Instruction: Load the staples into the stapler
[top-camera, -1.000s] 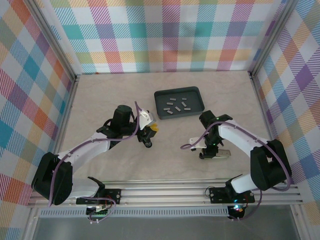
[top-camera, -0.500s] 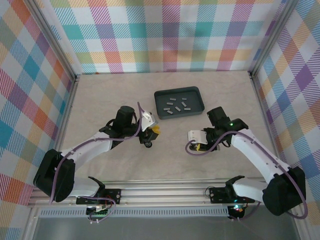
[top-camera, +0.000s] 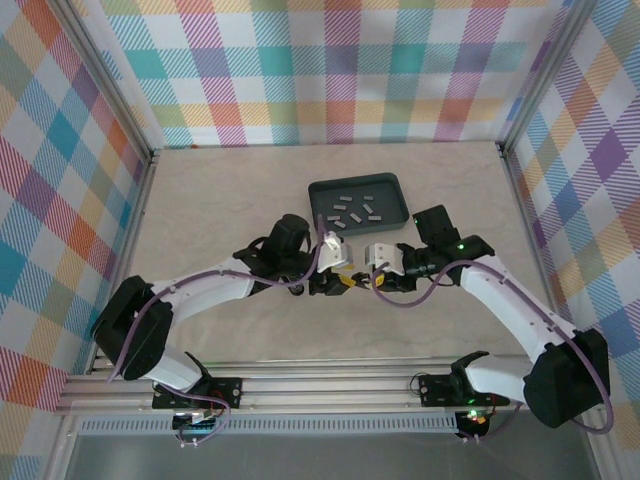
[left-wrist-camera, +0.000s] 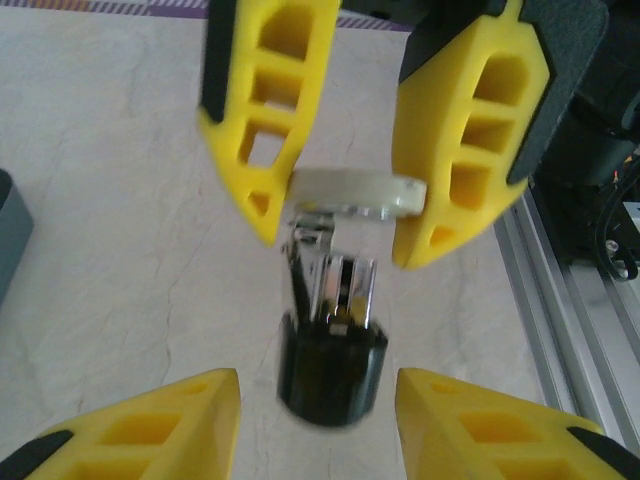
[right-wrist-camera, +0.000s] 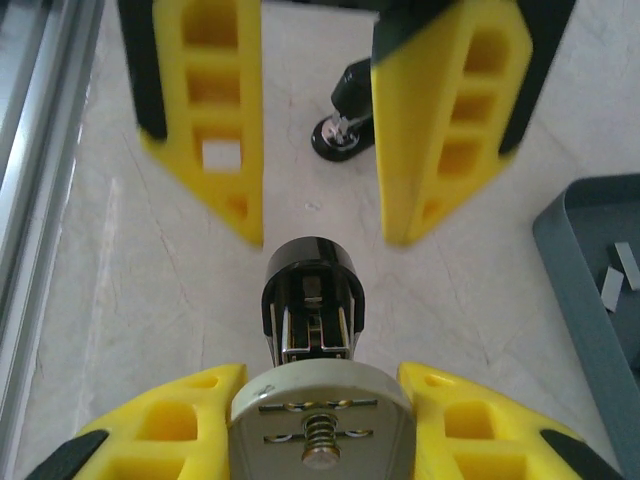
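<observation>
Over the bench (top-camera: 220, 200), just on the near side of the dark tray (top-camera: 360, 179), the right pincer (right-wrist-camera: 320, 375) is clamped on the pale end of the stapler (right-wrist-camera: 310, 290). The left pincer (left-wrist-camera: 320, 375) gapes wide about its black end, gripping nothing. Closing off-centre, it may twist the stapler loose and drop it. The staples (top-camera: 355, 210) lie loose in the tray, none loaded. No brand or writing is readable.

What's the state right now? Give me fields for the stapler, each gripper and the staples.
stapler: cream end, black end, metal showing between them
right gripper: shut on the cream end
left gripper: open, straddling the black end with gaps on both sides
staples: loose in the dark tray, none in a gripper
</observation>
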